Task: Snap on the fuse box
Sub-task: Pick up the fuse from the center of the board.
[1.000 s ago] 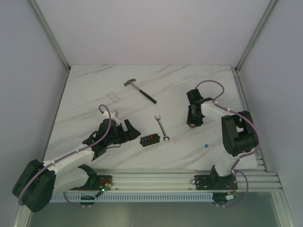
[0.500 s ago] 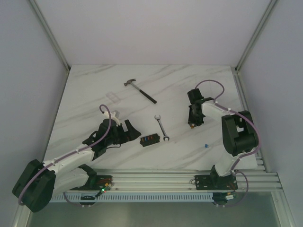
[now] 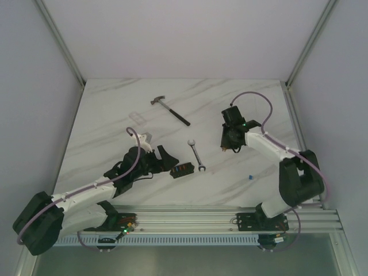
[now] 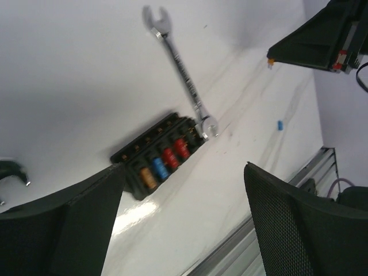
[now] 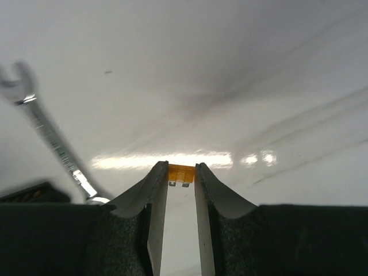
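A: Two claws to account for. How is the left claw?

B: Spread wide, with nothing between its fingers. It sits low over the table, just to the left of the fuse box, and its mouth faces the box.

A: Where does the box lie?

B: Flat on the table, near the front edge and a little left of the middle. Along its middle I can see one orange, one blue and two red fuses. A silver wrench lies slantwise beside it, and the wrench's near end sits right at the box's corner.

A: And the right claw?

B: Nearly closed, pinching a small orange fuse at its very tips. The fuse's two metal legs point away from the wrist camera. This claw is on the far side of the wrench, well apart from the box.

A: Anything else on the table?

B: A black-handled hammer toward the back, a small clear piece to its left, and a tiny blue bit near the right arm's base.
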{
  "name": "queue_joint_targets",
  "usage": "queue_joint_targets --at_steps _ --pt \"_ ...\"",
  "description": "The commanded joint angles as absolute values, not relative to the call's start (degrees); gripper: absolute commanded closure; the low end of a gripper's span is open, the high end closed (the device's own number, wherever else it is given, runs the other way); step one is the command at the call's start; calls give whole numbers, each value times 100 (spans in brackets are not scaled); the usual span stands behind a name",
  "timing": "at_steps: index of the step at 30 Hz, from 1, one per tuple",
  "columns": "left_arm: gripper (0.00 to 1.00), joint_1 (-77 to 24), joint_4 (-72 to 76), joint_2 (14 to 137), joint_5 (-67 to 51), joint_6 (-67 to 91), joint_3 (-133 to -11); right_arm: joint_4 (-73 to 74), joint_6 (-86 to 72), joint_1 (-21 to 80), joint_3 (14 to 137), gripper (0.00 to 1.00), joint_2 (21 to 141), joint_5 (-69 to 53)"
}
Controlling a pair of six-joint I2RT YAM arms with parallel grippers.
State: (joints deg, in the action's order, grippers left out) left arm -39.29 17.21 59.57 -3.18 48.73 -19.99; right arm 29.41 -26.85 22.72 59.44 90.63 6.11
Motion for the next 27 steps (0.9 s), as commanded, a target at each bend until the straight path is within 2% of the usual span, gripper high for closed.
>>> queue_joint_targets --at_steps 1,8,11,13,21,27 --pt "8 -4254 2744 5995 346 4762 -2140 2717 -3199 2602 5952 80 8374 455" --pt "16 -4945 3738 6521 1000 4187 -2400 2272 -3800 3158 5810 81 7550 307" --pt "27 -5133 4211 6807 1120 3906 -2507 2078 -4015 3287 5696 81 7273 227" --pt "32 -5218 4521 7031 1084 3736 -2608 2015 -4124 3365 5642 81 7141 228" --pt "39 -5399 5075 7880 746 3174 -3297 1769 -4399 3632 5434 80 6827 220" --pt "52 -5408 5055 8349 612 3127 -3641 1735 -4472 3724 5388 80 6701 281"
